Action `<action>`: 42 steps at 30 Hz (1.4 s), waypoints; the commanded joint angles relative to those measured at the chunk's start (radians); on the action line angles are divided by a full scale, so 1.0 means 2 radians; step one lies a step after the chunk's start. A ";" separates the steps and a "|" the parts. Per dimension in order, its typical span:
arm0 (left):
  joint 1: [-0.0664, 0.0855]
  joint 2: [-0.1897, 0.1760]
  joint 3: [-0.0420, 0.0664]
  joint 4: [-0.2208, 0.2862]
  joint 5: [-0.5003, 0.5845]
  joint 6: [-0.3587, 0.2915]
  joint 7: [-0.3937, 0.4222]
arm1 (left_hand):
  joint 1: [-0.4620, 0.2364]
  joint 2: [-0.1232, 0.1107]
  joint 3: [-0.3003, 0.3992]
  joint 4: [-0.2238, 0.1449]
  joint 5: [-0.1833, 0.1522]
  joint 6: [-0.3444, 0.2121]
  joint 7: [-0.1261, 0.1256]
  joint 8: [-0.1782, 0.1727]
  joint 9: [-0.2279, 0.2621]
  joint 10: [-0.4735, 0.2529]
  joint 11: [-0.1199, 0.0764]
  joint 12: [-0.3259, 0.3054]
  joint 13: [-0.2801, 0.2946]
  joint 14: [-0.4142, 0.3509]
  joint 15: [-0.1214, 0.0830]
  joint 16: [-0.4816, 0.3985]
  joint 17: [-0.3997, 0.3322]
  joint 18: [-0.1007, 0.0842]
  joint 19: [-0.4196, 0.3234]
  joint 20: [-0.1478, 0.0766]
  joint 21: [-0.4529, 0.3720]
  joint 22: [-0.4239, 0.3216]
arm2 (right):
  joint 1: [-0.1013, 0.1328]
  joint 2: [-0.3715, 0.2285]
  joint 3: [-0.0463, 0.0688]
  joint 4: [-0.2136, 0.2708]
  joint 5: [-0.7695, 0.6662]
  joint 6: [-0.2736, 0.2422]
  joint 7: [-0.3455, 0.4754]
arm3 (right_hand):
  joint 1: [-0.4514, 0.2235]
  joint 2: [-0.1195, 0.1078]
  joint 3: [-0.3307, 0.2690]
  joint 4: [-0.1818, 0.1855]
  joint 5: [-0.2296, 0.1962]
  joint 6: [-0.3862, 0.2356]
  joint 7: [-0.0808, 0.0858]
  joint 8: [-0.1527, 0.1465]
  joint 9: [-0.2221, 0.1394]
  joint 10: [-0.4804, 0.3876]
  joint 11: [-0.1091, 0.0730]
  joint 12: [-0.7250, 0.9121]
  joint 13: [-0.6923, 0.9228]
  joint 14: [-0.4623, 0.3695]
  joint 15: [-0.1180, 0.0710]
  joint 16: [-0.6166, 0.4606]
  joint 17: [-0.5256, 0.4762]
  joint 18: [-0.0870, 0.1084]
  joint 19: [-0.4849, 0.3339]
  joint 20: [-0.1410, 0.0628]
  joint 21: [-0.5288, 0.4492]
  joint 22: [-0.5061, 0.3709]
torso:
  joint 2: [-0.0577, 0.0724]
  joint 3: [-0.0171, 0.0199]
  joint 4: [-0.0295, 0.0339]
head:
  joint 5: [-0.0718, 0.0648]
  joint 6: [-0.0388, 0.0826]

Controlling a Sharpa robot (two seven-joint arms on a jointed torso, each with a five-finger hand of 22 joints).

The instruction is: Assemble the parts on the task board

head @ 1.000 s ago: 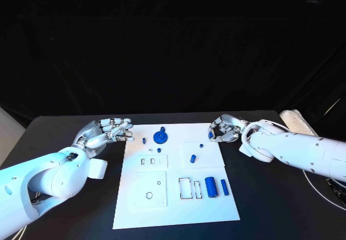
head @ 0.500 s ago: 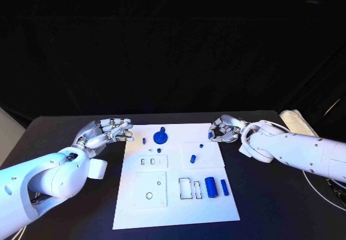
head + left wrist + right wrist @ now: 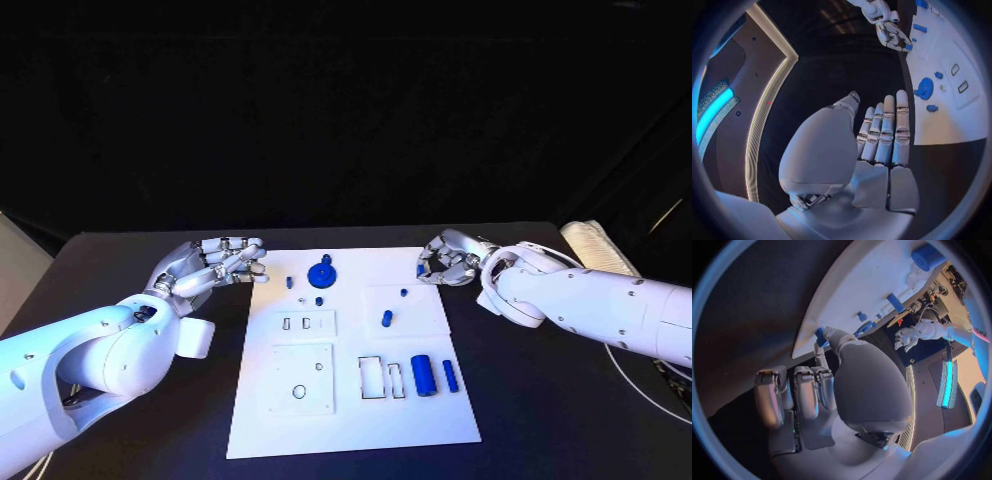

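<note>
A small blue part (image 3: 421,269) sits at the task board's (image 3: 353,420) far right edge on the counter, pinched by the right hand (image 3: 450,259). A loose pinch could drop it. The left hand (image 3: 216,262) hovers beside the board, fingers apart, empty.

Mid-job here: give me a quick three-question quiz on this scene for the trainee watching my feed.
1. What lies right beside the thin blue bar? A: the large blue cylinder; B: a screwdriver; C: a red cube.
2. True or false: the left hand holds a part.
3. Missing word: the ___ hand pinches a small blue part at the task board edge.

Key: 1 A. 2 False, it holds nothing. 3 Right: the right hand.
</note>
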 commanded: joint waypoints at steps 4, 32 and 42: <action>0.000 0.000 0.000 0.000 -0.003 0.003 0.003 | 0.004 -0.002 0.003 0.000 -0.001 0.002 0.001 -0.002 -0.001 0.003 -0.001 -0.002 -0.001 -0.003 0.000 0.002 0.001 -0.002 -0.004 0.000 0.002 0.001 | 0.000 -0.002 0.000 0.014 -0.016 -0.038 -0.021 | -0.005 0.006 0.015 -0.005 0.015 0.007 -0.002 0.007 0.003 0.052 -0.007 0.002 0.132 0.052 -0.005 0.002 0.132 -0.007 0.052 -0.005 0.003 0.132 | -0.001 -0.0003 -0.0012 | 0.002 0.001; 0.000 0.007 0.000 0.002 -0.005 -0.004 -0.008 | 0.004 -0.004 0.007 0.000 -0.001 0.005 0.003 -0.002 -0.001 0.010 -0.001 0.000 0.001 -0.006 0.001 0.004 0.004 -0.003 -0.013 0.001 0.008 0.006 | 0.010 0.054 0.000 0.180 -0.131 -0.063 -0.173 | -0.018 0.007 0.035 -0.012 0.002 0.011 -0.007 0.018 0.009 0.052 -0.011 0.002 0.132 0.052 -0.008 0.002 0.132 -0.007 0.052 -0.008 0.003 0.132 | -0.008 -0.0043 0.0003 | 0.010 -0.009; 0.000 0.007 0.000 0.006 -0.013 -0.010 -0.018 | 0.001 -0.005 0.008 0.001 -0.001 0.009 0.004 -0.001 -0.001 0.016 -0.001 0.003 0.002 -0.006 0.001 0.007 0.007 -0.003 -0.016 0.001 0.012 0.009 | -0.018 0.089 -0.003 0.177 -0.164 -0.066 -0.181 | -0.020 0.006 0.036 -0.013 0.001 0.011 -0.007 0.019 0.009 0.052 -0.012 0.002 0.132 0.052 -0.009 0.002 0.132 -0.007 0.052 -0.009 0.003 0.132 | -0.006 -0.0034 0.0006 | 0.016 -0.013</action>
